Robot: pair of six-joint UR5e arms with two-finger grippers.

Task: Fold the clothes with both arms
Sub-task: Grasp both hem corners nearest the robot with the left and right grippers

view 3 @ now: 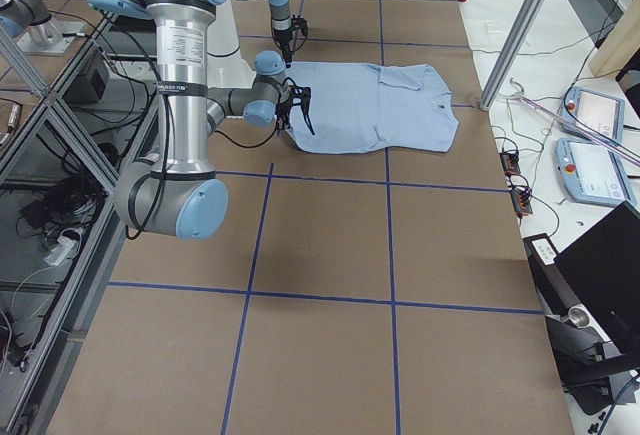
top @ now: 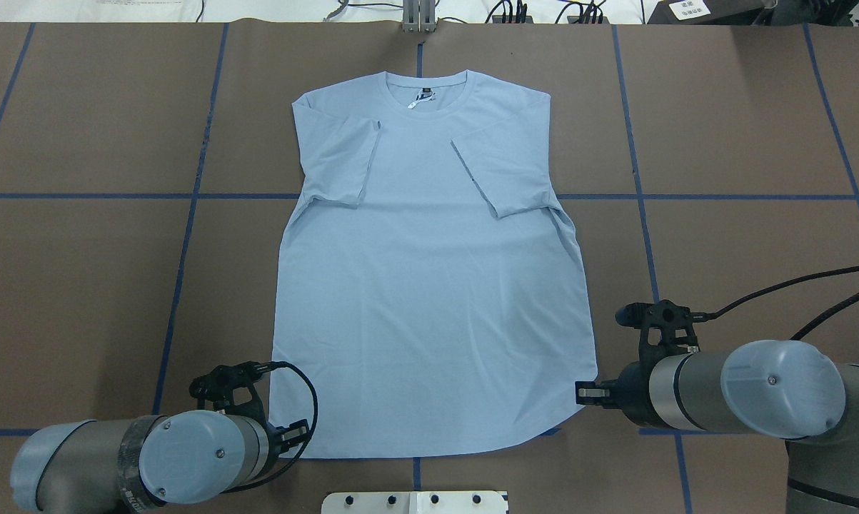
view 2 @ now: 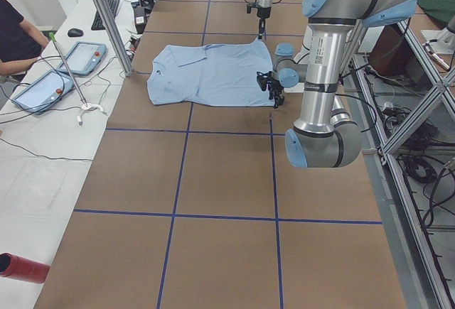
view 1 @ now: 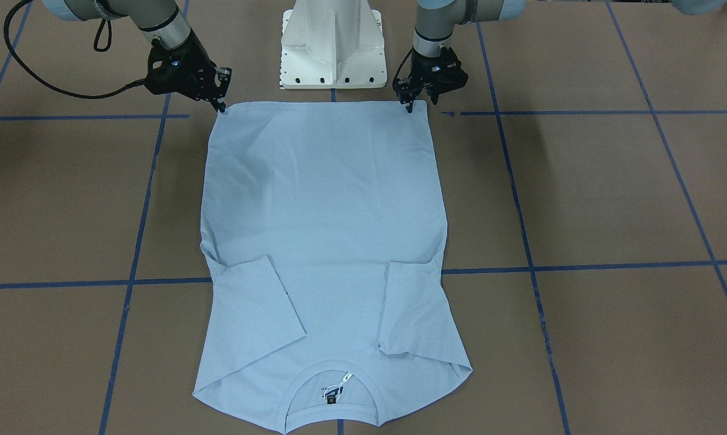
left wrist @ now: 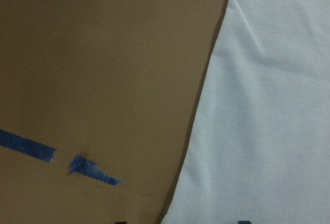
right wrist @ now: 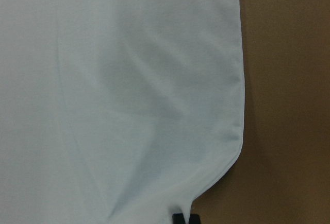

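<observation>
Light blue short-sleeved T-shirt (view 1: 321,199) flat on brown table with blue tape grid (view 1: 611,193). It runs away from both pincers: hem at their tips, round collar (view 1: 300,386) at the far end. Both sleeves folded inward onto the body. Few soft creases; white-and-dark neck label (view 1: 333,394) inside the collar.

Left gripper (view 1: 409,107) at one hem corner, right gripper (view 1: 220,106) at the other, shirt width between them.

Left wrist view: shirt's edge crosses the frame, torn blue tape scraps (left wrist: 85,165) on the table beside it. Two dark fingertips (left wrist: 244,222) at the bottom edge stand apart, one over table and one over cloth, so the left pincer is spread across the edge.

Right wrist view: rounded hem corner, creases running toward dark tips pressed together on it, so the right pincer is pinching cloth.

Overhead: blue joint cap covers much of the left pincer. Side views: tips too small to judge. Label print unreadable.
</observation>
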